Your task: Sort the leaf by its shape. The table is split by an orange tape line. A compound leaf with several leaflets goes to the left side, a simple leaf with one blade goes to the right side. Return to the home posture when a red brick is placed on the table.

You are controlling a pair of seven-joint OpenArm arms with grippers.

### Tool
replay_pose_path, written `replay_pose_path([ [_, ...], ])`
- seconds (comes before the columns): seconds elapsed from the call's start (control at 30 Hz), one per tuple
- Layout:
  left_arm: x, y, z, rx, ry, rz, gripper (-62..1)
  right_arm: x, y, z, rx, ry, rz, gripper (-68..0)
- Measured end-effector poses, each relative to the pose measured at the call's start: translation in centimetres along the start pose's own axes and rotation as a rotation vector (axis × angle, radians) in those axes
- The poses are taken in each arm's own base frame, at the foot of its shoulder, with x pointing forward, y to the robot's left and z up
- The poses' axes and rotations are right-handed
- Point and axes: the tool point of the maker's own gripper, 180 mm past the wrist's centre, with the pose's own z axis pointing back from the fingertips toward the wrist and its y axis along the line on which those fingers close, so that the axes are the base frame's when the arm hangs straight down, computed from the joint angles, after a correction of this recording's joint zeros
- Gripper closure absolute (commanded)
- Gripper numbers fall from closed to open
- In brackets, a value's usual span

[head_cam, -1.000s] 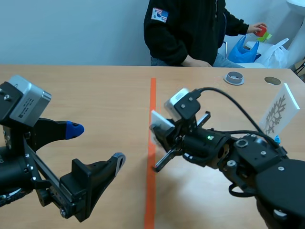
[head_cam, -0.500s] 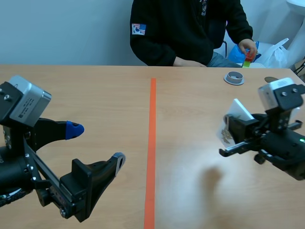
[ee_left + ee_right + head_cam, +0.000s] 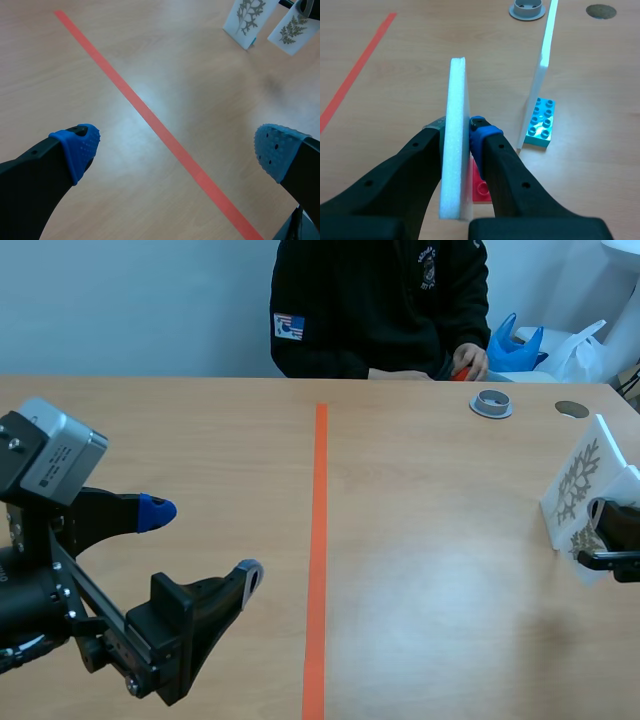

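My right gripper (image 3: pixel 457 126) is shut on a white foam card (image 3: pixel 454 165), seen edge-on. A red brick (image 3: pixel 481 186) shows at the card's lower end. From the left wrist view this held card (image 3: pixel 292 31) bears a fern-like leaf with several leaflets. In the scene view the right gripper (image 3: pixel 612 540) is at the far right, well right of the orange tape line (image 3: pixel 318 540). Close beside it a second leaf card (image 3: pixel 580 480) stands upright on a cyan brick (image 3: pixel 540 130). My left gripper (image 3: pixel 203 540) hangs open with nothing in it, left of the tape.
A person sits across the table, one hand (image 3: pixel 465 365) holding something red at the far edge. A grey ring (image 3: pixel 491 402) and a dark disc (image 3: pixel 572 409) lie at the far right. A blue bag (image 3: pixel 515 345) is behind the table.
My right arm carried the card from beside the tape line to the far right, next to the standing card. The person's hand brought a red thing down to the table's far edge.
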Motion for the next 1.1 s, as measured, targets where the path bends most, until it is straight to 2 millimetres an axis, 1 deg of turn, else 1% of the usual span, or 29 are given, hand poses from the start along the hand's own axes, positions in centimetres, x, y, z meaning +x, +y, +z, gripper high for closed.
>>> replay_pose_path([
  [0.07,0.0,0.0,0.0,0.0,0.0,0.0,-62.3,-0.8,-0.1,-0.3,-0.002,0.017,-0.016,-1.5],
  [0.23,0.0,0.0,0.0,0.0,0.0,0.0,-62.3,-2.7,-1.1,-1.2,-0.029,0.05,-0.067,-1.5],
  [0.33,0.0,0.0,0.0,0.0,0.0,0.0,-62.3,-3.0,-2.2,-2.0,-0.07,0.038,-0.095,-1.5],
  [0.5,0.0,0.0,0.0,0.0,0.0,0.0,-62.3,-3.6,-3.0,-3.2,-0.095,0.042,-0.128,-1.5],
  [0.63,0.0,0.0,0.0,0.0,0.0,0.0,-62.3,-4.4,-4.1,-3.4,-0.149,0.061,-0.114,-1.5],
  [0.73,0.0,0.0,0.0,0.0,0.0,0.0,-62.3,-4.9,-5.1,-3.2,-0.205,0.063,-0.117,-1.5],
  [0.87,0.0,0.0,0.0,0.0,0.0,0.0,-62.3,-5.2,-5.1,-3.2,-0.204,0.076,-0.101,-1.7],
  [0.93,0.0,0.0,0.0,0.0,0.0,0.0,-62.3,-5.2,-5.1,-3.2,-0.202,0.077,-0.099,-5.1],
  [1.0,0.0,0.0,0.0,0.0,0.0,0.0,-62.3,-5.2,-5.1,-3.1,-0.202,0.079,-0.099,-10.4],
  [1.07,0.0,0.0,0.0,0.0,0.0,0.0,-62.3,-5.2,-5.1,-3.2,-0.202,0.078,-0.099,-17.0],
  [1.1,0.0,0.0,0.0,0.0,0.0,0.0,-62.3,-5.2,-5.1,-3.2,-0.202,0.077,-0.099,-21.6],
])
